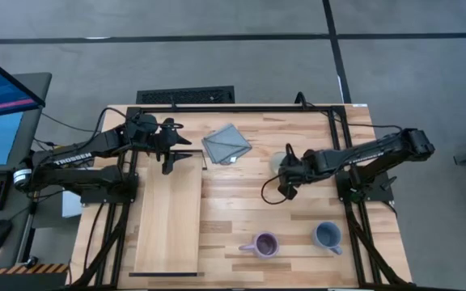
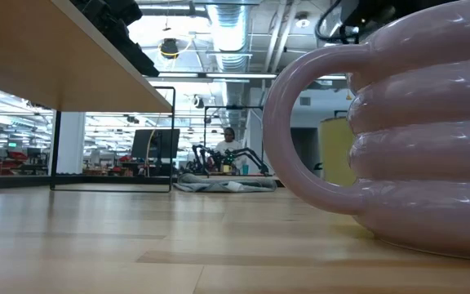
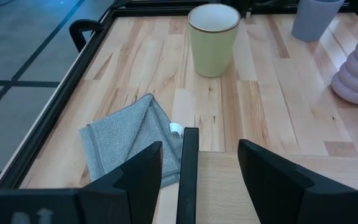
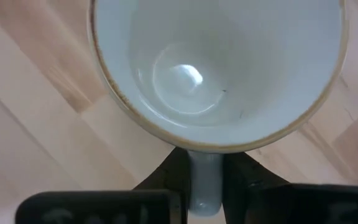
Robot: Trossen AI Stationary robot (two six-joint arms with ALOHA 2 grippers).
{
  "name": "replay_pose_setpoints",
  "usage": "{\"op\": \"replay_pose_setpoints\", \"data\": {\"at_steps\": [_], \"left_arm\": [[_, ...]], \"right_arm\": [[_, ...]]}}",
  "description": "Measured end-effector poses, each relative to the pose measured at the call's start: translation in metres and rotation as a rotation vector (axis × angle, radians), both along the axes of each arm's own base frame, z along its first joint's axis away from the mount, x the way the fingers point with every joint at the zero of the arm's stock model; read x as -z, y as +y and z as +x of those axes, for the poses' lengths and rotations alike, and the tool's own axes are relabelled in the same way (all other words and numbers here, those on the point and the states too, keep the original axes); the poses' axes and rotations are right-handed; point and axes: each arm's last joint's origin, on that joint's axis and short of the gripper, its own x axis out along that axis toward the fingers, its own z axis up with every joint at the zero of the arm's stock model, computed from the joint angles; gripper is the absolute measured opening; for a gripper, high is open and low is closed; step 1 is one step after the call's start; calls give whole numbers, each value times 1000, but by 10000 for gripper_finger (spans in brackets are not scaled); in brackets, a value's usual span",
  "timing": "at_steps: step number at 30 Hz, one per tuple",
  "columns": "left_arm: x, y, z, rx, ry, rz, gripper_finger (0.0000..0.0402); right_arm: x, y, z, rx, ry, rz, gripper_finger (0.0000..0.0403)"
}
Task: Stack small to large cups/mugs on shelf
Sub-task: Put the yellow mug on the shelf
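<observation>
Right wrist view shows the right gripper (image 4: 204, 180) clamped on the cream-white mug (image 4: 216, 68) handle near the table's far right; left gripper (image 1: 186, 150), half open, hovers over the shelf (image 1: 168, 222) beside the grey cloth (image 1: 226, 144).

The purple mug (image 2: 406, 131) overflows the low view's edge — rim unseen.
</observation>
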Motion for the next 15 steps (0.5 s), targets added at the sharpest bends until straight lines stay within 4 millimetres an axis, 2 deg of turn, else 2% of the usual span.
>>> {"op": "replay_pose_setpoints", "data": {"at_steps": [15], "left_arm": [[0, 0, 0, -13, -3, -22, 203]], "right_arm": [[-73, -10, 30, -158, -203, -66, 69]]}}
